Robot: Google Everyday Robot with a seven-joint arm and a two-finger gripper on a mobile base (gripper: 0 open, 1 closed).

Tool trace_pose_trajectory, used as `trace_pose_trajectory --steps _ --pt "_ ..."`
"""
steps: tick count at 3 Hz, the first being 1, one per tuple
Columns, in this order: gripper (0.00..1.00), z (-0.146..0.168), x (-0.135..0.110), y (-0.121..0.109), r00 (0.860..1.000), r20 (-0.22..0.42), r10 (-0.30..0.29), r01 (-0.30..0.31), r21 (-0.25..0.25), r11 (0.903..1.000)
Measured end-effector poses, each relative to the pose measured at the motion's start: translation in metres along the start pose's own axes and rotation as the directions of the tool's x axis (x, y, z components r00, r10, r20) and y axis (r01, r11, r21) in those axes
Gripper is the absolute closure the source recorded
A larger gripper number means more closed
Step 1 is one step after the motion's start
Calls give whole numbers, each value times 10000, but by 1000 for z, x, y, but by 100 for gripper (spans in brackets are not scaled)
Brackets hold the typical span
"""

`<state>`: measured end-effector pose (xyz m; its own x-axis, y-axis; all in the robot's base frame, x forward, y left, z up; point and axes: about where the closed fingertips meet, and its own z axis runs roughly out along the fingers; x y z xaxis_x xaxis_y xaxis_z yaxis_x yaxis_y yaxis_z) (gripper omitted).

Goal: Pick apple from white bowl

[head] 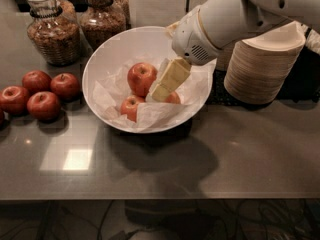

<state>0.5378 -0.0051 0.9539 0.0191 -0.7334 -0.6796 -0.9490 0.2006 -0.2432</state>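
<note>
The white bowl [102, 54], lined with crumpled white paper, stands at the middle of the dark counter. The apple [141, 78], big, bright red with a yellow blush, lies in the bowl's middle. A smaller red-yellow apple [130, 107] lies in front of it. Another red fruit [174, 98] shows partly behind the gripper. My gripper [161, 90] reaches down into the bowl from the upper right, its cream tip just to the right of the apple, close to or touching its side. It holds nothing that I can see.
Several dark red apples [44, 105] lie on the counter left of the bowl. Two glass jars [52, 31] of grain stand behind them. A stack of beige paper bowls [262, 66] stands to the right, under my arm. The counter's front edge runs along the bottom.
</note>
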Motion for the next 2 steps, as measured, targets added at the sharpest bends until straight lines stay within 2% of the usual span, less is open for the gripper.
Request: trace_pose_trajectory --steps 2 --pt "0 41 -8 6 9993 141 -341 350 -689 9970"
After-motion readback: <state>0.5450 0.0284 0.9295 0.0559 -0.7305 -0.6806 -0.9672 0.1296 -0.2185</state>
